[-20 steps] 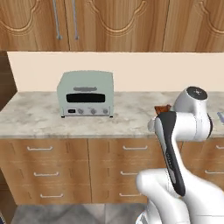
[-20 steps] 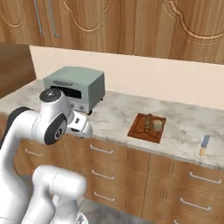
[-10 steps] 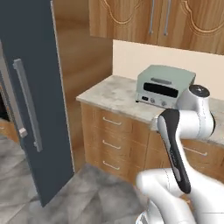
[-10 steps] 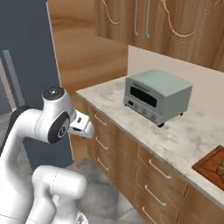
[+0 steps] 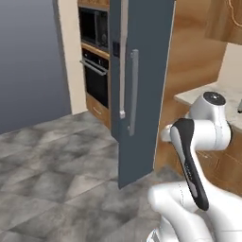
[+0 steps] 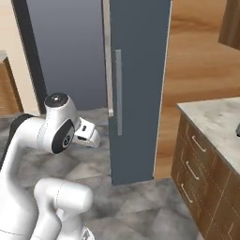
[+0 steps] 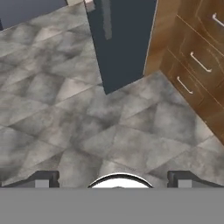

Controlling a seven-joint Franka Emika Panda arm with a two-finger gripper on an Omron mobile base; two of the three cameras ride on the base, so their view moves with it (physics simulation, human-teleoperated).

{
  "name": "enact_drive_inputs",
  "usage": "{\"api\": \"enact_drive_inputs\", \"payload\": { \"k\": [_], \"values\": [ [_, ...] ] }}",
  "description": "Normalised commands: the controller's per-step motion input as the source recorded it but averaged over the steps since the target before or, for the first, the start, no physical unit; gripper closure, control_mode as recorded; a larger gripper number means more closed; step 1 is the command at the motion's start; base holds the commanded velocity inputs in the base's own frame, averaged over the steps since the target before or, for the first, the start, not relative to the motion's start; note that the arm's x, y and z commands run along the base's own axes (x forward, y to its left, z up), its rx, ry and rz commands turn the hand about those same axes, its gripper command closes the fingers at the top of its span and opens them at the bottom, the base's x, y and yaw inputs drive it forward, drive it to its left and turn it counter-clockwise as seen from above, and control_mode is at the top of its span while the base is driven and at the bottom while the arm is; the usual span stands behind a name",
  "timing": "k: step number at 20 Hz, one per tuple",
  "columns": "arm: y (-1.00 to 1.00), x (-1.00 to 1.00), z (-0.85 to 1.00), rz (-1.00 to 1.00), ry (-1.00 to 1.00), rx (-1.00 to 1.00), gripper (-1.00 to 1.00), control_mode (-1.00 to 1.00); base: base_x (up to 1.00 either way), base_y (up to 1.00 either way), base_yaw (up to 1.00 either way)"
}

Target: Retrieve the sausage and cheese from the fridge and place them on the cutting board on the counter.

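Hand (image 7: pixel 113 179) open, empty over grey tiled floor (image 7: pixel 65 113); fridge (image 6: pixel 136 84) ahead.

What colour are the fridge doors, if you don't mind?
Dark slate grey; the fridge shows best in the right base view.

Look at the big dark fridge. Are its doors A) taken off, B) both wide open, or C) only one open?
C: the fridge's right door is swung out and the left one looks shut, both slate-grey with long grey handles, and no white shelves inside can be seen.
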Motion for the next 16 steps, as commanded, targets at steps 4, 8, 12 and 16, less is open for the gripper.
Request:
{"api": "enact_drive_inputs", "payload": {
  "k": [4,8,12,16],
  "values": [
    [0.00,0.00,0.00,0.00,0.00,0.00,-1.00,1.00,0.69,1.00,0.31],
    [0.00,0.00,0.00,0.00,0.00,0.00,-1.00,1.00,1.00,0.91,0.09],
    [0.00,0.00,0.00,0.00,0.00,0.00,-1.00,1.00,1.00,0.70,-0.02],
    [0.00,0.00,0.00,0.00,0.00,0.00,-1.00,1.00,1.00,0.59,-0.23]
  ]
}}
